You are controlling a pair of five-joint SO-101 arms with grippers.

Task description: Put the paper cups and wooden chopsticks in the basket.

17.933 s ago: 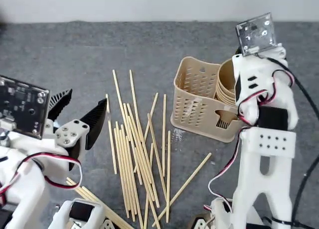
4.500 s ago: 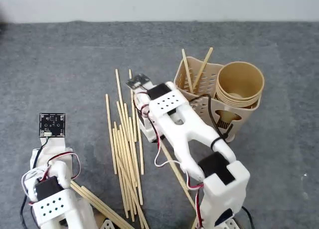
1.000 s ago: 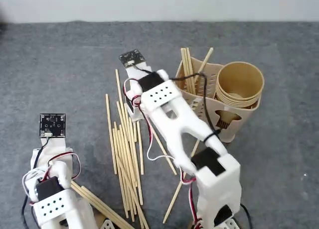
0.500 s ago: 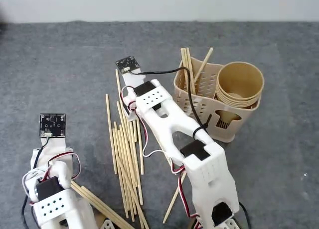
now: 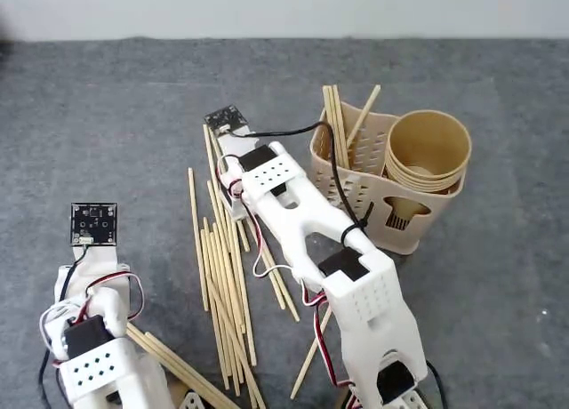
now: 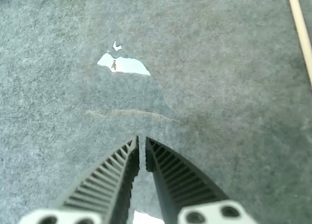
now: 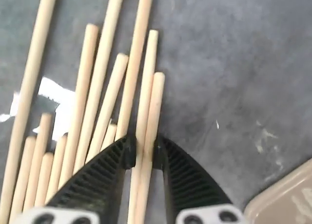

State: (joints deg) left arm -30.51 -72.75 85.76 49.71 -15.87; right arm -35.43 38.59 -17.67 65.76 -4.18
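While your left jaws are hovering pressed together over the tabletop point(image 6: 219, 87), your right jaws are pinching two chopsticks point(image 7: 152, 107) near the basket point(image 5: 436, 218).

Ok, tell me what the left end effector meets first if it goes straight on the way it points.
The grey mat. The left end effector, shut, points at a bare stretch of it, toward a faint crease and a white patch. The chopstick lies off that line. Depth is unclear.

— Underneath?
— Grey felt mat point(image 5: 107, 116), spread flat across the table.
— Marked anywhere?
— Torn white patch point(image 6: 124, 65), faint crease point(image 6: 131, 114) near it. Pale wall point(image 5: 267, 9) behind.
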